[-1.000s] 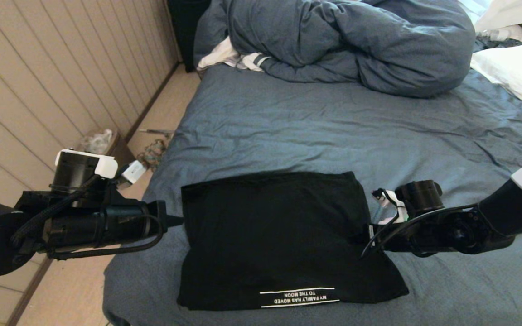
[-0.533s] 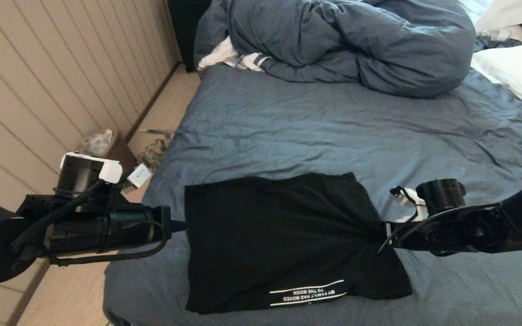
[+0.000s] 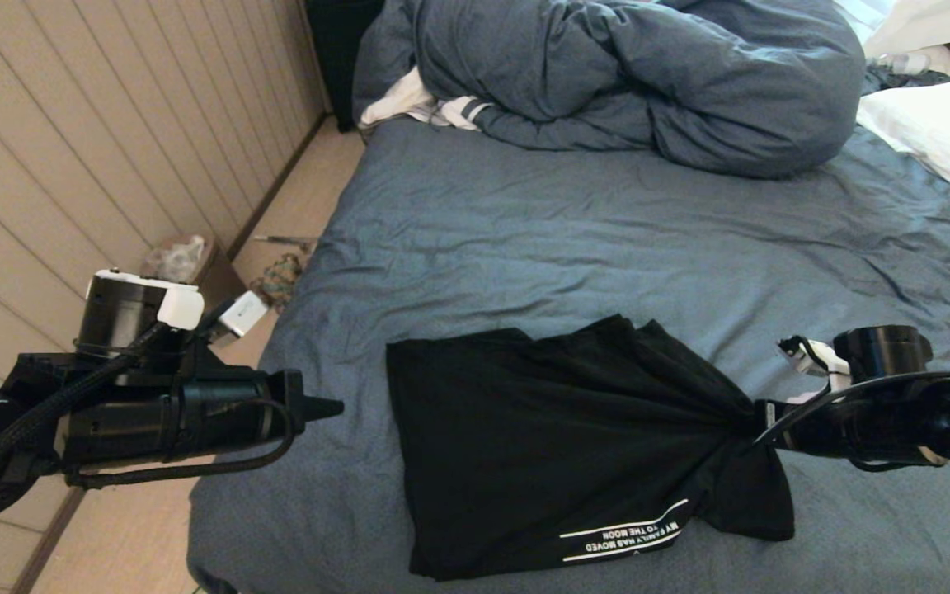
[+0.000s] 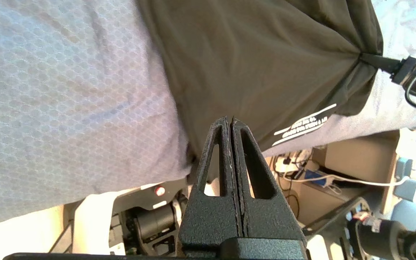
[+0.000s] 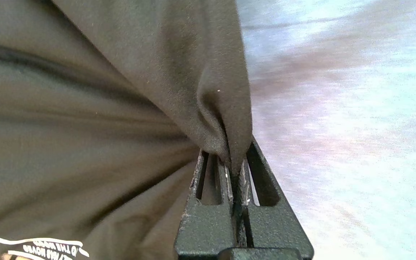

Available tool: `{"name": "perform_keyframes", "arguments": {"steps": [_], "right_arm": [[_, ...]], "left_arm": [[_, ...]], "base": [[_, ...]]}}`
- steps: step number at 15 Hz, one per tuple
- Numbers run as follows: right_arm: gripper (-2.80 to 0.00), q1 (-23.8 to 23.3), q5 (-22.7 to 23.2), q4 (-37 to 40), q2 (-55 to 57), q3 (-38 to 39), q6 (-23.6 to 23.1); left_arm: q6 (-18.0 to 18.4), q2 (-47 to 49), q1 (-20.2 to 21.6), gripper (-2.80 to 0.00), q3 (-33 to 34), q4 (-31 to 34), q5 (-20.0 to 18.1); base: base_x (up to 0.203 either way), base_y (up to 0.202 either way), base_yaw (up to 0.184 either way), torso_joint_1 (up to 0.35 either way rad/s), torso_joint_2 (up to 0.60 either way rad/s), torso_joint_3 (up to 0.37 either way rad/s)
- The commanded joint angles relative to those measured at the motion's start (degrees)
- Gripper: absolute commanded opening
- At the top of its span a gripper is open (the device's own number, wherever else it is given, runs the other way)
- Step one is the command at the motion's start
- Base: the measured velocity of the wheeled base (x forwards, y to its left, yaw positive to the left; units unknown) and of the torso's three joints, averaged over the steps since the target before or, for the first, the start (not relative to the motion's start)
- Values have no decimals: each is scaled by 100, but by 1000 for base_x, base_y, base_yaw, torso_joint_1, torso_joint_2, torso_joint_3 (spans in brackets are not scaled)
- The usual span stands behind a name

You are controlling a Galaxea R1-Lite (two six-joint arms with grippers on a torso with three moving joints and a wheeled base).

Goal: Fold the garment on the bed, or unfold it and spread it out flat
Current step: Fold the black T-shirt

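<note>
The shirt (image 3: 557, 445) lies folded on the near part of the bed (image 3: 607, 239), its white print at the near edge. The right gripper (image 3: 751, 412) is clamped on a bunch of the shirt's right edge, and creases fan from that pinch across the cloth. The left gripper (image 3: 331, 406) hangs just off the shirt's left edge, apart from it, fingers pressed together and holding nothing. Far beyond the shirt, a duvet (image 3: 632, 74) is heaped at the bed's far end.
</note>
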Motion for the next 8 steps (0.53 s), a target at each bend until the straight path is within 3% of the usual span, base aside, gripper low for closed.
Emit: {"name": "perform_keyframes", "arguments": {"steps": [1,8], "right_arm": [[-280,-217,20,-6,-75,13,-58],[-280,-1222,297,483,-249,-167,-469]], "left_arm": [[-19,-33,0,-280,0,-5,-39],[-46,-60,0,-280,0,-5,-48]], "base": [[0,0,0,0,0,0],[0,0,0,0,0,0]]}}
